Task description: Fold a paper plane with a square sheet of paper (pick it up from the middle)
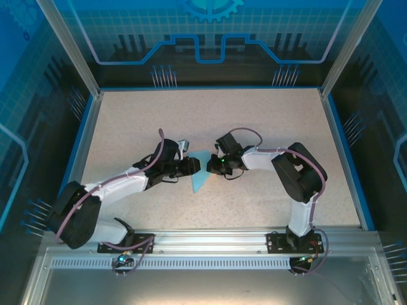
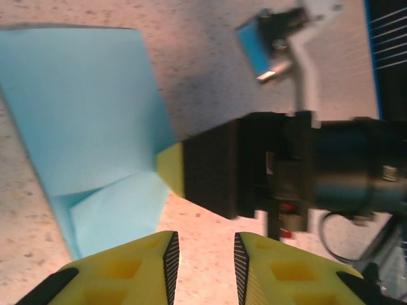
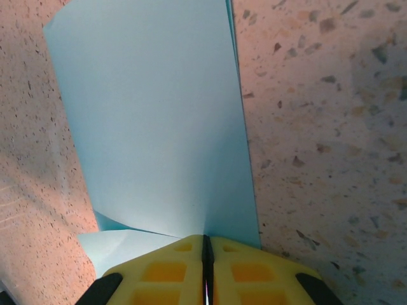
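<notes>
While right gripper [image 3: 205,248] pinches blue paper [image 3: 152,127] | left gripper [image 2: 206,254] parted, empty | paper's far edge cropped.

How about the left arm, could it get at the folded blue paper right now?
Probably yes. The left gripper sits right beside the folded blue paper, jaws slightly apart, nothing in between. The right gripper is shut on one edge, so that edge is taken.

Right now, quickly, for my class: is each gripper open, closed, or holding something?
Left gripper: open, holding nothing.
Right gripper: shut on the blue paper.
</notes>
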Controlling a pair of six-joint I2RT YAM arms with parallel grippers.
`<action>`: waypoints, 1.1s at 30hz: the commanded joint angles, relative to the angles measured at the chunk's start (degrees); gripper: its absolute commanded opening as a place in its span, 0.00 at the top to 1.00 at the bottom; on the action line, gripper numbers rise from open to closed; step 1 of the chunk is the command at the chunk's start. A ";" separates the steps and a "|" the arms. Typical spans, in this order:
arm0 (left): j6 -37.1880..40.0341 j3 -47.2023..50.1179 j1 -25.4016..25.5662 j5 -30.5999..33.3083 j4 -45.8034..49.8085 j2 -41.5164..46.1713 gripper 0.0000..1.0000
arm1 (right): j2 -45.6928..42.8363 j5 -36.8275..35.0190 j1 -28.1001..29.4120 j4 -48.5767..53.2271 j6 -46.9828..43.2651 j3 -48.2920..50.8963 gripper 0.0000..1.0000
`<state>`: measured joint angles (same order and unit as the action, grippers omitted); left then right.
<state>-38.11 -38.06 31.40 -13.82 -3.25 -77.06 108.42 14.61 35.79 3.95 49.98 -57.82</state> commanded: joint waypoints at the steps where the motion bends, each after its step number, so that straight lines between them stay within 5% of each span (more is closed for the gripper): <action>1: -3.80 1.98 1.77 -1.04 0.65 2.79 0.68 | 2.58 -3.01 -0.55 3.55 1.23 2.00 0.92; 13: -12.63 8.21 6.38 0.46 -5.99 -4.65 0.79 | 2.97 -3.19 -0.55 3.53 1.79 1.75 0.92; 33: -13.30 9.08 6.84 5.48 2.25 -11.01 1.00 | -2.38 0.08 -0.42 1.95 -2.83 -0.05 0.91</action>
<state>-51.11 -30.26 37.95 -9.89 -4.71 -85.49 107.98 14.61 35.79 3.97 49.95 -57.84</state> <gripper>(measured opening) 0.026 0.087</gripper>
